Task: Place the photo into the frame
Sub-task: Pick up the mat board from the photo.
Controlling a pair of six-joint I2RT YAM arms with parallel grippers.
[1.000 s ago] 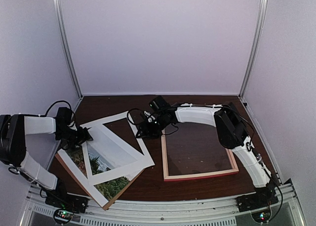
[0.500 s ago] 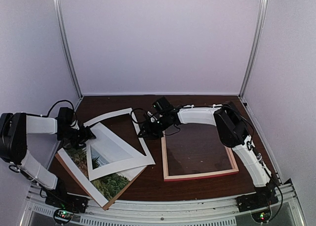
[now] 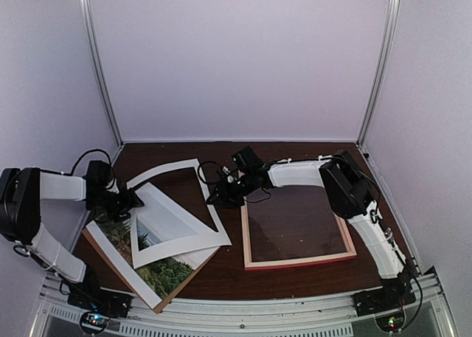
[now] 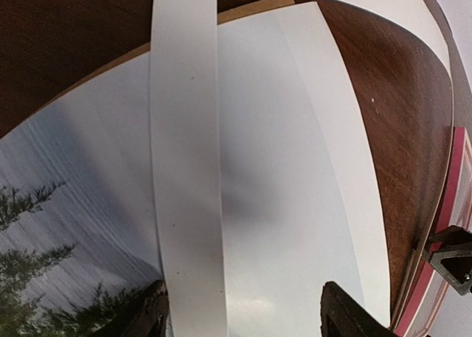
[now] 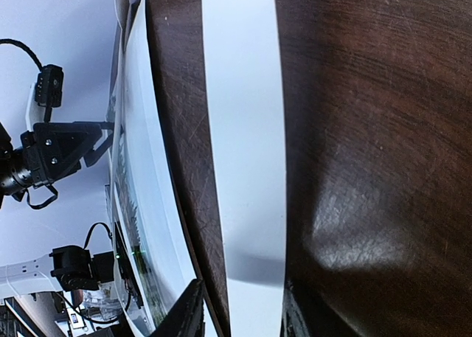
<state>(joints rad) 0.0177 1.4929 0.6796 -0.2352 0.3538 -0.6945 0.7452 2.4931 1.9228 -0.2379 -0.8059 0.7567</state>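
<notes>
1. Left of the frame point(image 3: 298, 262), well apart from it, the photo point(image 3: 161, 272) lies flat on a brown backing board point(image 4: 251, 7) on the desk point(image 3: 221, 282). It is not in the frame. Its tree end points toward the arm bases and its pale sky end points away from them.
2. Frame: flat on the desk, and the dark desk surface shows through its opening.
3. White mat point(image 3: 181, 242): skewed across the photo's sky half, on the same side of the frame. Its nearest corner stops just short of the frame's left rail. Can't tell whether its far edge is flat or raised.
4. Left gripper point(image 3: 133, 201): at the mat corner farthest from the frame.
   - Jaws stand wide apart.
   - In the wrist view, one strip of the mat runs face-on between them, close against one jaw with a clear gap to the other.
   - It has hold of nothing.
5. Right gripper point(image 3: 214, 199): just off the frame's far left corner, over the mat edge nearest the frame.
   - Jaws are partly closed.
   - In the wrist view, a mat strip runs face-on between them, and each jaw sits about level with one long edge of the strip.
   - Can't tell whether the strip is actually pinched or the jaws just straddle it.
</notes>
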